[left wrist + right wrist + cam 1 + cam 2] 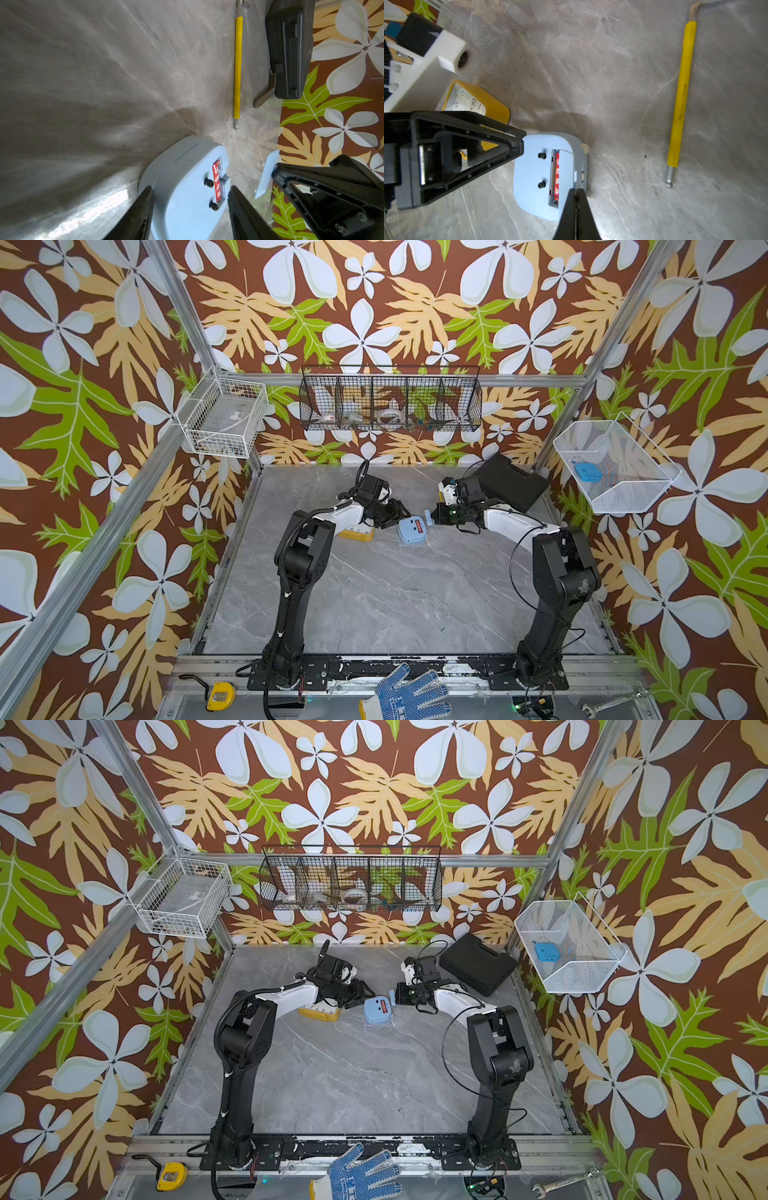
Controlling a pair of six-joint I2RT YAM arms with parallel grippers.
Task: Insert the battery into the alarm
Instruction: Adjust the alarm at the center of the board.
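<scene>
The light blue rounded plastic alarm clock lies face down on the grey marble-look tabletop, a little below the centre of the frame in both top views. Its back is turned upward, with two small black knobs on it. The red cylinder battery is sitting inside the open compartment in this back (the white printing on it is too small to read).

The right gripper reaches in from the right side of the frame. Its jaws are pressed together on the small light blue flat battery cover. The cover is tilted and is just beside the compartment edge of the clock. In the left wrist view a strip of table shows between cover and clock.

The left gripper comes from the left side, and its jaws stand apart. In the left wrist view the clock appears between the two black fingers. I cannot tell if they really squeeze it.

Under the left arm, left of the blue clock, lies a yellow square alarm clock with a white dial. A black plastic tool case rests at the upper right part of the table. A hex key with a yellow sleeve lies on the table, well apart from the blue clock.
</scene>
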